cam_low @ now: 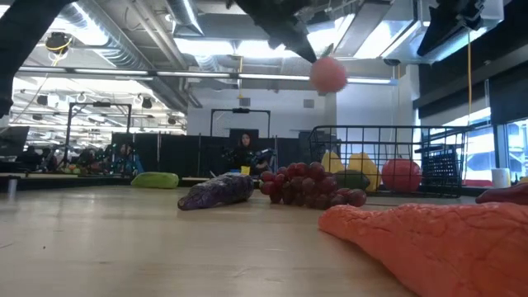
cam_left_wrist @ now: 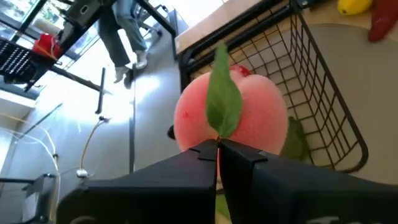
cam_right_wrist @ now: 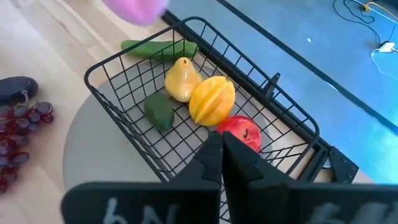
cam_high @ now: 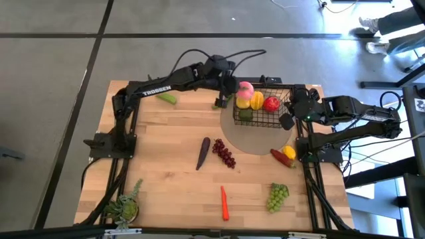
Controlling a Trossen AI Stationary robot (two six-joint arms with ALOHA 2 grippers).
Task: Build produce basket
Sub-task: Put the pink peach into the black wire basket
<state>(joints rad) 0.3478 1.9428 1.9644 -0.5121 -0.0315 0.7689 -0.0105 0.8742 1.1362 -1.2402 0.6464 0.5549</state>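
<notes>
Above the wire basket [cam_high: 260, 109], left end effector [cam_left_wrist: 217, 148] hangs, pinched on the peach [cam_high: 246, 87] by its leaf; lower well inside the rim before releasing

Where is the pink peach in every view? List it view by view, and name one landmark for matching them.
High view: the peach hangs at the basket's far left corner, in the shut left gripper.
Low view: upper middle, in the air above the basket.
Left wrist view: centre, leaf pinched between the fingers.
Right wrist view: a pink blur at the top edge, above the basket's corner.
Shared landmark: the black wire basket.
</notes>
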